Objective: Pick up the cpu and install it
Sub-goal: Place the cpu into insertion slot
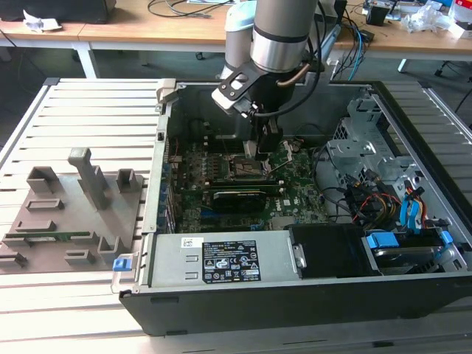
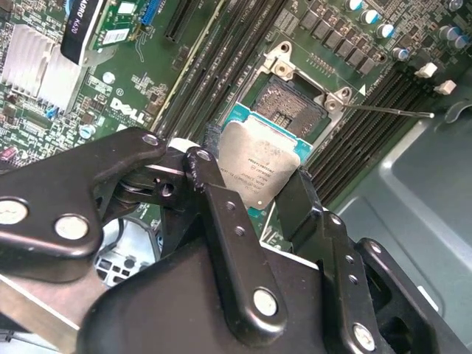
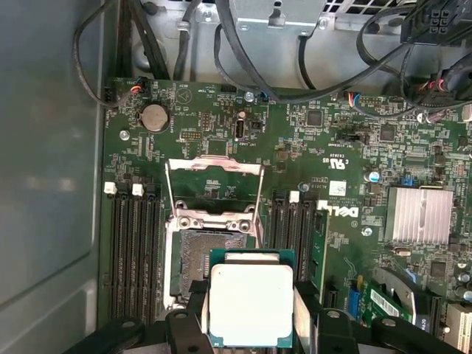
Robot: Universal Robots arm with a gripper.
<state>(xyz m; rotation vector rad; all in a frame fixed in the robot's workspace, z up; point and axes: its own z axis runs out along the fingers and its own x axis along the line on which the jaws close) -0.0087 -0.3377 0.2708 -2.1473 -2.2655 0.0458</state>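
My gripper (image 1: 254,147) is inside the open computer case (image 1: 413,110), just above the motherboard. It is shut on the cpu (image 2: 262,166), a flat square chip with a silver top and a teal edge, held by two opposite sides between the black fingers (image 2: 214,184). In the first wrist view the cpu (image 3: 251,304) hangs a little off to one side of the open socket (image 3: 203,254), partly overlapping it. The socket's metal load frame (image 3: 214,166) is flipped up. In the second wrist view the dark socket (image 2: 295,110) shows beyond the chip.
A grey slotted tray (image 1: 66,206) lies on the slatted table at the exterior view's left. The power supply (image 1: 221,258) is along the case front, with drive bays and cables (image 1: 383,199) on the right. Memory slots (image 3: 136,251) and a heat sink (image 3: 420,214) flank the socket.
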